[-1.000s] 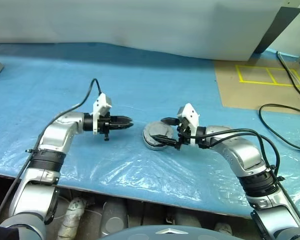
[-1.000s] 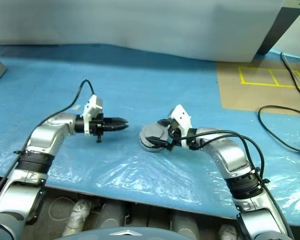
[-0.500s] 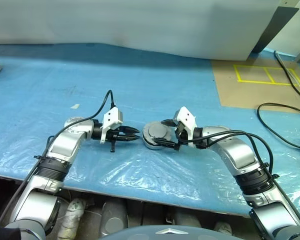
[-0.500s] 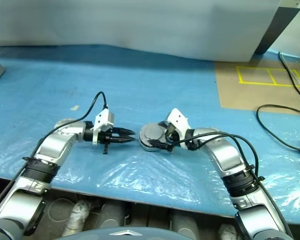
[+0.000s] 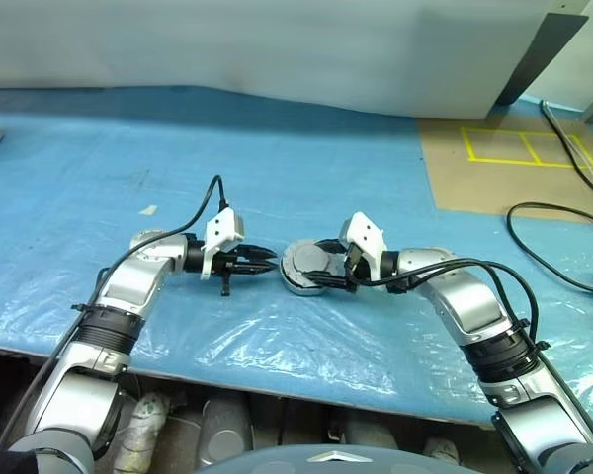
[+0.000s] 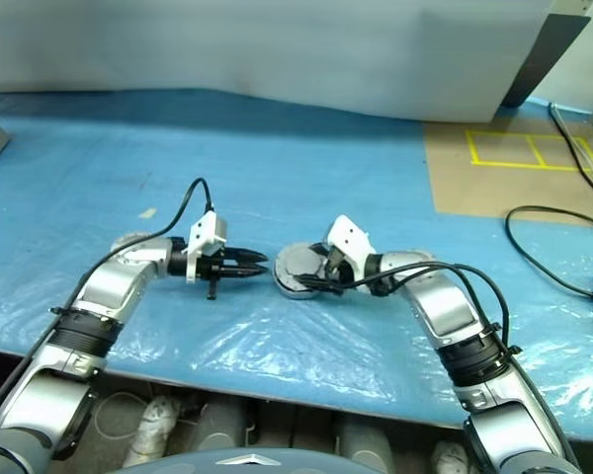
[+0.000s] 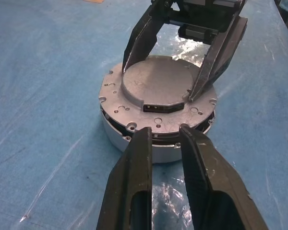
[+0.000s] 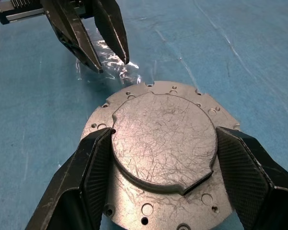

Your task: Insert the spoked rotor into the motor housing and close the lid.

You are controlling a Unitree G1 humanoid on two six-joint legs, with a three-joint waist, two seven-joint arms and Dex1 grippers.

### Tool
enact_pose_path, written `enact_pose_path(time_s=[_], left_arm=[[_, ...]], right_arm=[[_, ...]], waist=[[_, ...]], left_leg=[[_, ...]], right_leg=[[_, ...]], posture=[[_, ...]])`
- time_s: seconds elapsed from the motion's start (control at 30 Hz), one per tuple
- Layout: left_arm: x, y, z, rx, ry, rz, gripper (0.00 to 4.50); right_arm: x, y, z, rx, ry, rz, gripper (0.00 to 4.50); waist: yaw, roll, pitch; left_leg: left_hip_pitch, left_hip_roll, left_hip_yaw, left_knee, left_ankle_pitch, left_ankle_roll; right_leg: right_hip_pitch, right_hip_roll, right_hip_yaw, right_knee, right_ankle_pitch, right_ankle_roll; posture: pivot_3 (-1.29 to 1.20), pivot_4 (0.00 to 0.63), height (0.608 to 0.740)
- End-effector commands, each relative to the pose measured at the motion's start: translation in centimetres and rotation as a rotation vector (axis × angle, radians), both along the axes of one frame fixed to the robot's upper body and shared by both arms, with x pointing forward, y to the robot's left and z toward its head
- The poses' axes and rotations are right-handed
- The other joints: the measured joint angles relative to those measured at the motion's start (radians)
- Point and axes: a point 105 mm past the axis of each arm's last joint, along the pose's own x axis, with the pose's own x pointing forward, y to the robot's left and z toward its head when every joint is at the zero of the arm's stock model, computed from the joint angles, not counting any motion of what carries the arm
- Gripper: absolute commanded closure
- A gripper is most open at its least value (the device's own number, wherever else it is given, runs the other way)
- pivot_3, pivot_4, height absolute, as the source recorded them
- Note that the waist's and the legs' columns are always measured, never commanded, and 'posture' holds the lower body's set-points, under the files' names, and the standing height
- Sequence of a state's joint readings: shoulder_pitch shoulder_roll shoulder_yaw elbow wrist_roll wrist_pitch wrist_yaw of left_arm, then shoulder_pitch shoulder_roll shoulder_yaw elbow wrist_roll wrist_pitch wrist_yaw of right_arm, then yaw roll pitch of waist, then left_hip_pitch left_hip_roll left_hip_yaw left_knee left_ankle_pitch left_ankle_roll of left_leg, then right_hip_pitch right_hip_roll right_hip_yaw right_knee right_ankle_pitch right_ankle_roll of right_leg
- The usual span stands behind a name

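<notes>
**Lid resting on housing: position of jaws relative to the assembly**

The motor housing (image 7: 119, 136) stands upright on the blue-covered table (image 5: 277, 168), between the two arms. The lid (image 8: 163, 143) lies flat on top of it, flange just above the rim, screw holes facing up. The assembly is round and has no long axis. Its centre line runs vertically.

The right gripper (image 5: 318, 265) reaches over the lid from the robot's right. Its two fingers (image 8: 93, 163) straddle the raised centre plate, one on each side, and stand against its edge. By appearance they clamp the lid.

The left gripper (image 5: 269, 265) points at the assembly from the opposite side. Its fingers (image 7: 139, 158) are a narrow gap apart and hold nothing. The tips sit just at the near rim of the flange.

The right arm is therefore the nearer one and has the purchase. Any pressing or turning of the lid likely falls to it, with the left bracing.

No brand, label or readable writing appears on the lid or housing.
</notes>
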State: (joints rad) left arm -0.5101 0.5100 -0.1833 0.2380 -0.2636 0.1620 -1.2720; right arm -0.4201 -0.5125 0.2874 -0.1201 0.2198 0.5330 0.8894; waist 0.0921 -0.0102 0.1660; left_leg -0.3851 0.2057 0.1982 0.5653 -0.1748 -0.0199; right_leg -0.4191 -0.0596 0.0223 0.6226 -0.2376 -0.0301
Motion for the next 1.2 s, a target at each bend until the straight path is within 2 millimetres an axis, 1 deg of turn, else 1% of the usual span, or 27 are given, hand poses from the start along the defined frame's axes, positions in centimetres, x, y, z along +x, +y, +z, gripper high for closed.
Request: enact_pose_path(time_s=[0.03, 0.1, 0.23, 0.43, 0.5, 0.6, 0.67, 0.93, 1.0, 1.07, 1.2], left_arm=[[0.2, 0.1, 0.9, -0.016, -0.035, 0.001, 3.55], [0.1, 0.1, 0.7, -0.019, -0.027, 0.004, 3.55], [-0.1, -0.1, 0.4, -0.017, -0.026, 0.001, 3.55], [-0.1, -0.3, 0.4, -0.022, -0.027, 0.001, 3.55], [0.1, -0.3, 0.4, -0.016, -0.032, 0.005, 3.55], [0.2, -0.3, 0.4, -0.011, -0.033, 0.007, 3.55], [0.3, -0.4, 0.4, -0.011, -0.033, 0.007, 3.55], [0.3, -0.9, 0.3, -0.011, -0.034, -0.009, 3.55], [0.3, -1.0, 0.3, -0.012, -0.034, -0.013, 3.55], [0.2, -1.1, 0.3, -0.012, -0.035, -0.016, 3.55], [0.1, -1.1, 0.3, -0.011, -0.034, -0.020, 3.55]], right_arm=[[-0.2, 0.9, -0.1, -0.040, 0.008, 0.028, 1.53], [0.0, 1.4, -0.7, -0.111, -0.008, 0.039, 1.53], [-0.2, 1.8, -1.8, -0.128, 0.045, 0.021, 1.53], [-0.4, 0.6, -3.5, -0.197, 0.037, -0.002, 1.53], [-0.6, 0.1, -3.8, -0.184, 0.049, -0.008, 1.53], [-0.6, -0.3, -3.5, -0.135, 0.064, -0.022, 1.53], [-0.4, -0.3, -2.9, -0.092, 0.073, -0.043, 1.53], [0.0, 0.6, 0.0, 0.112, 0.144, -0.067, 1.53], [-0.1, 0.1, -1.5, -0.013, 0.082, -0.051, 1.53], [-0.4, 0.1, -2.1, -0.049, 0.075, -0.033, 1.53], [-0.3, 0.0, -2.6, -0.061, 0.069, -0.029, 1.53]], waist=[[0.000, 0.000, 0.000], [-0.006, 0.000, 0.000], [-0.014, 0.000, 0.000], [-0.020, 0.000, 0.000], [-0.020, 0.000, 0.000], [-0.018, 0.000, 0.000], [-0.015, 0.000, 0.000], [-0.012, 0.000, 0.000], [-0.012, 0.000, 0.000], [-0.011, 0.000, 0.000], [-0.012, 0.000, 0.000]], left_leg=[[0.000, 0.000, 0.000, 0.000, 0.000, 0.000], [0.001, 0.000, 0.000, 0.000, 0.000, 0.000], [0.002, 0.000, 0.000, 0.000, 0.000, 0.000], [0.004, 0.000, 0.000, 0.000, 0.000, 0.000], [0.006, 0.000, 0.000, 0.000, 0.000, 0.000], [0.007, 0.000, 0.000, -0.001, 0.000, 0.000], [0.008, 0.000, 0.000, -0.001, 0.000, 0.000], [0.008, 0.000, 0.000, -0.002, 0.000, 0.000], [0.007, 0.000, 0.000, -0.002, 0.000, 0.000], [0.007, 0.000, 0.000, -0.003, 0.000, 0.000], [0.007, 0.000, 0.000, -0.003, 0.000, 0.000]], right_leg=[[0.000, 0.000, 0.000, 0.000, 0.000, 0.000], [0.000, 0.001, 0.001, 0.000, 0.000, 0.000], [0.000, 0.001, 0.001, 0.001, 0.000, 0.000], [0.002, 0.001, 0.003, 0.000, 0.000, 0.000], [0.004, 0.001, 0.003, 0.000, 0.000, 0.000], [0.006, -0.001, 0.003, -0.001, 0.000, 0.000], [0.008, -0.001, 0.003, -0.003, 0.000, 0.000], [0.007, -0.001, 0.003, -0.004, 0.000, 0.000], [0.007, -0.001, 0.003, -0.004, 0.000, 0.000], [0.007, -0.001, 0.003, -0.004, 0.000, 0.000], [0.007, -0.001, 0.003, -0.004, 0.000, 0.000]], posture=[[0.00, 0.150, 0.740], [0.00, 0.150, 0.740], [0.00, 0.150, 0.740], [0.00, 0.150, 0.740], [0.00, 0.150, 0.740], [0.00, 0.150, 0.740], [0.00, 0.150, 0.740], [0.00, 0.150, 0.740], [0.00, 0.150, 0.740], [0.00, 0.150, 0.740], [0.00, 0.150, 0.740]])
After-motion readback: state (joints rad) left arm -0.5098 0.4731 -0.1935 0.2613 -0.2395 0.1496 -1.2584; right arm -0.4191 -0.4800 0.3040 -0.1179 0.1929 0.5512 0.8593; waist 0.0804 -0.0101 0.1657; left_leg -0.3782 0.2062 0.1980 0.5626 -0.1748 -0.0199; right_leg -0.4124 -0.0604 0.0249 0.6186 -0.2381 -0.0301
